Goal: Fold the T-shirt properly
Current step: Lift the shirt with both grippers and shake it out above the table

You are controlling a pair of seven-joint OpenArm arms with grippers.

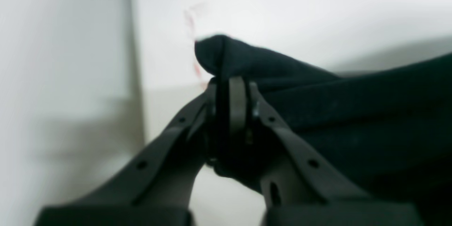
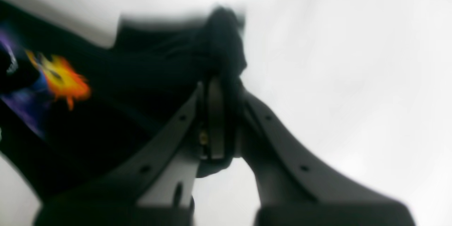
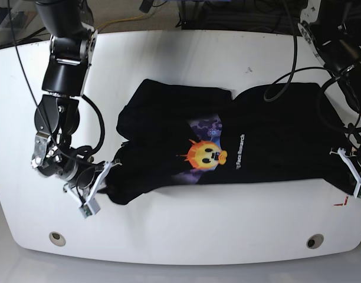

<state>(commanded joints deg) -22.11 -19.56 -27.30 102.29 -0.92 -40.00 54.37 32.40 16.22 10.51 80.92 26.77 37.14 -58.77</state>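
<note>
The black T-shirt (image 3: 269, 141) lies spread sideways on the white table (image 3: 198, 218), with an orange and purple print (image 3: 205, 154) facing up. My right gripper (image 3: 107, 177) is at the shirt's front left corner. In the right wrist view it (image 2: 220, 81) is shut on a bunched fold of the black cloth (image 2: 141, 77), with the print (image 2: 63, 77) to the left. My left gripper (image 3: 347, 168) is at the shirt's right edge. In the left wrist view it (image 1: 231, 84) is shut on a corner of the cloth (image 1: 353, 113), lifted slightly off the table.
A small red mark (image 3: 344, 202) is on the table near my left gripper and shows blurred in the left wrist view (image 1: 192, 24). Two round holes (image 3: 57, 238) (image 3: 314, 241) sit near the table's front edge. Cables run along the back edge.
</note>
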